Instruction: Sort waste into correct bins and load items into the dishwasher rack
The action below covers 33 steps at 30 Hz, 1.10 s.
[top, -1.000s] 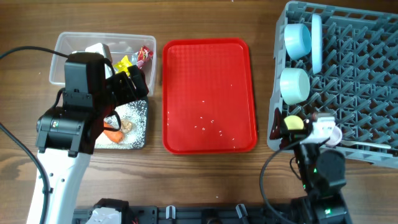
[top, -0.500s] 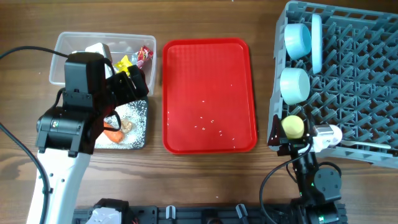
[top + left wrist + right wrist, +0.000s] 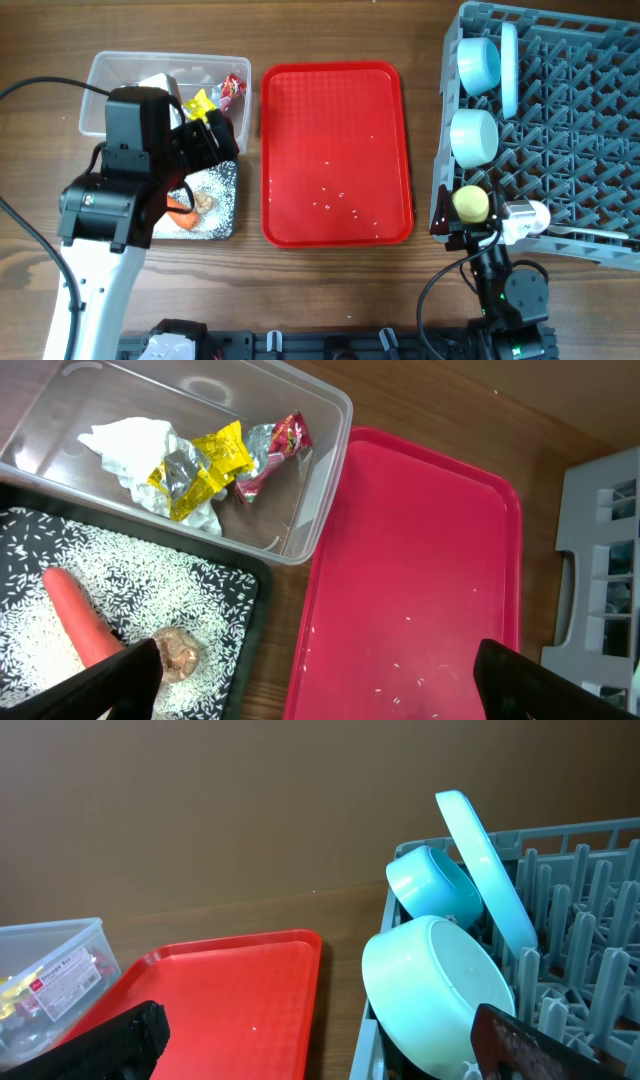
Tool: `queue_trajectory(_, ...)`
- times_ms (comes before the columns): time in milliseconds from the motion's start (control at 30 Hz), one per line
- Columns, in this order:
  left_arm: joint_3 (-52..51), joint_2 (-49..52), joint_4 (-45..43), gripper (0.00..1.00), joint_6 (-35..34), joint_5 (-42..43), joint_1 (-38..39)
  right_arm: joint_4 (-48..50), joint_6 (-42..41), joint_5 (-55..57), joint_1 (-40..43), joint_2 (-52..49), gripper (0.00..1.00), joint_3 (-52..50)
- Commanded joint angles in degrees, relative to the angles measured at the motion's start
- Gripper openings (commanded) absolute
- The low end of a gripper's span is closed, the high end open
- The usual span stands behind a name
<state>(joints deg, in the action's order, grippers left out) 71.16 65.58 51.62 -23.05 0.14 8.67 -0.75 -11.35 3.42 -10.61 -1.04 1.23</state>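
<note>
The clear tub (image 3: 105,70) holds a crumpled napkin (image 3: 130,445), a yellow wrapper (image 3: 195,470) and a red wrapper (image 3: 270,450). In the black tray (image 3: 228,200) lie a carrot piece (image 3: 80,625), a brown lump (image 3: 175,650) and rice. My left gripper (image 3: 320,695) hangs open and empty over the black tray's right edge. The grey rack (image 3: 570,120) holds two blue bowls (image 3: 478,63) (image 3: 473,136), a plate (image 3: 509,70) on edge, a yellow cup (image 3: 471,204) and a pale pink cup (image 3: 527,215). My right gripper (image 3: 320,1050) is open and empty, raised by the rack's near left corner.
A flat red tray (image 3: 337,150) with a few stray rice grains sits between the bins and the rack. The left arm's body (image 3: 110,200) covers parts of both bins from above. The right arm's base (image 3: 505,295) sits at the near table edge.
The right arm has turned slightly, uncovering more of the yellow cup. The left arm has not moved.
</note>
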Motion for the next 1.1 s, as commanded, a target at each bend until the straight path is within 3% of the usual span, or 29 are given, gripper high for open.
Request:
queue_trajectory(0, -8.4, -3.5, -10.7, 1.0, -0.1, 0.0, -0.1, 0.3, -0.8, -0.9, 0.1, 0.8, 1.0, -0.4)
queue_trajectory(167, -37.1, -18.4, -41.0, 1.0, -0.2, 2.0, -0.2, 0.3, -0.8, -0.9, 0.1, 0.8, 1.0, -0.4)
queue_trajectory(300, -52.1, -31.6, -51.1, 1.0, -1.8, 2.0, -2.9, 0.3, -0.8, -0.9, 0.1, 0.8, 1.0, -0.4)
queue_trajectory(467, -63.7, -48.9, -52.3, 1.0, -3.1, 1.5, -6.0, 0.3, -0.8, -0.9, 0.1, 0.8, 1.0, -0.4)
queue_trajectory(667, -70.8, -62.5, -50.9, 1.0, -3.1, 1.4, -7.8, 0.3, -0.8, -0.9, 0.1, 0.8, 1.0, -0.4)
queue_trajectory(1067, -70.8, -65.4, -47.3, 1.0, -2.7, 1.4, -8.5, 0.3, -0.8, -0.9, 0.1, 0.8, 1.0, -0.4)
